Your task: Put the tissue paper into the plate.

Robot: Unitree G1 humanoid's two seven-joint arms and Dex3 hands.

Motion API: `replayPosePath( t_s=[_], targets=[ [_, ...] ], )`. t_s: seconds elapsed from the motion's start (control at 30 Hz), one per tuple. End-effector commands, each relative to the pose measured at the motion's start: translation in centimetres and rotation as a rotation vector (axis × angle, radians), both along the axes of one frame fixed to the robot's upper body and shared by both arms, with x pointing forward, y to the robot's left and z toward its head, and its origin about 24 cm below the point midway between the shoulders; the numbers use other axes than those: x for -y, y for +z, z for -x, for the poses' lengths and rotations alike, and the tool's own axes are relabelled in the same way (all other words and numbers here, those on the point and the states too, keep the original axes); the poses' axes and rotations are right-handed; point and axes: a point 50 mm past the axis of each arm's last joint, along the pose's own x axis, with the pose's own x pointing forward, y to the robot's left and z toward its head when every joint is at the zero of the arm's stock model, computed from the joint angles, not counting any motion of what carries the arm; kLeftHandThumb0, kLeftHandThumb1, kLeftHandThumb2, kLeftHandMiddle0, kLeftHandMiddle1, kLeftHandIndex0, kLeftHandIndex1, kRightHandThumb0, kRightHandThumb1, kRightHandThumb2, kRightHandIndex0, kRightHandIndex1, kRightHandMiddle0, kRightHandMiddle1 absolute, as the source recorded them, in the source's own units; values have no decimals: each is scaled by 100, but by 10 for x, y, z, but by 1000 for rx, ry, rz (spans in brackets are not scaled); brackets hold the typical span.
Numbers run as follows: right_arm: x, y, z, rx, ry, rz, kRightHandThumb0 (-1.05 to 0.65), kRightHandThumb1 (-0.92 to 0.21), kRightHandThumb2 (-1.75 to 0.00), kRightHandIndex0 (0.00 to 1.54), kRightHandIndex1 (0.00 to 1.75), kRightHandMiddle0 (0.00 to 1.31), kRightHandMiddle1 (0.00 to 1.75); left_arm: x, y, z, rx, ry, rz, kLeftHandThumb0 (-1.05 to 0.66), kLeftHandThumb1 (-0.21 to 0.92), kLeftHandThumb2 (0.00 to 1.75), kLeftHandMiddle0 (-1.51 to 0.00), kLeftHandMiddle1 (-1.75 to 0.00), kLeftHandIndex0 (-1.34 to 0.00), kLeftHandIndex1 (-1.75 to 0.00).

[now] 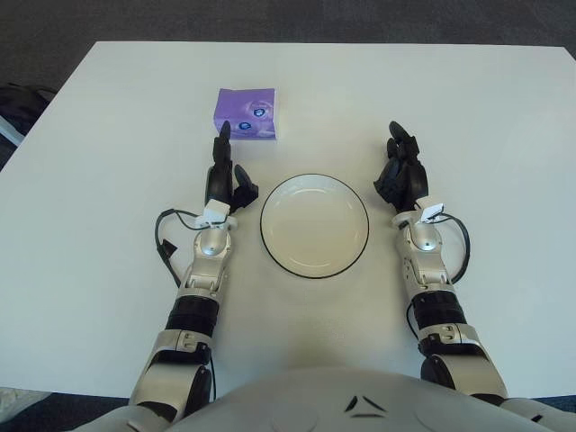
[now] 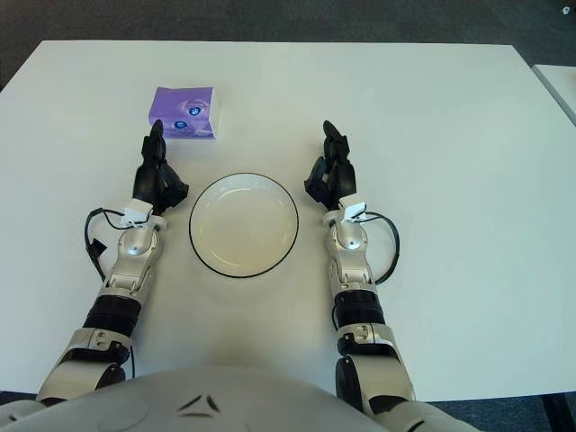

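Flanking the empty plate (image 1: 314,225), each robot hand, left (image 1: 225,175) and right (image 1: 401,169), holds nothing, fingers loosely apart, tissue pack (image 1: 245,113) untouched.

You've got a glossy plate (image 1: 314,225), a shiny plastic-wrapped tissue paper (image 1: 245,113) pack, and a smooth matt white bench (image 1: 468,108).
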Motion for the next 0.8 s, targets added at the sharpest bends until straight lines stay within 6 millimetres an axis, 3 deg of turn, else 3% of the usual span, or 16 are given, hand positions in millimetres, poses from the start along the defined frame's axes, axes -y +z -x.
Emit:
replayPosePath(
  t_s=[0.0,0.77],
  targets=[
    [3,-37,16,-167,-18,-20,-68,-92,-101,22,0,0,39,-9,-56,32,-244,33,-13,-87,92,122,-4,0,0,-18],
    [0,-37,16,-169,-17,-25,-70,-92,-102,22,0,0,38,-21,-50,32,-185,78,-59,-89,92,122,-3,0,0,-14]
  ],
)
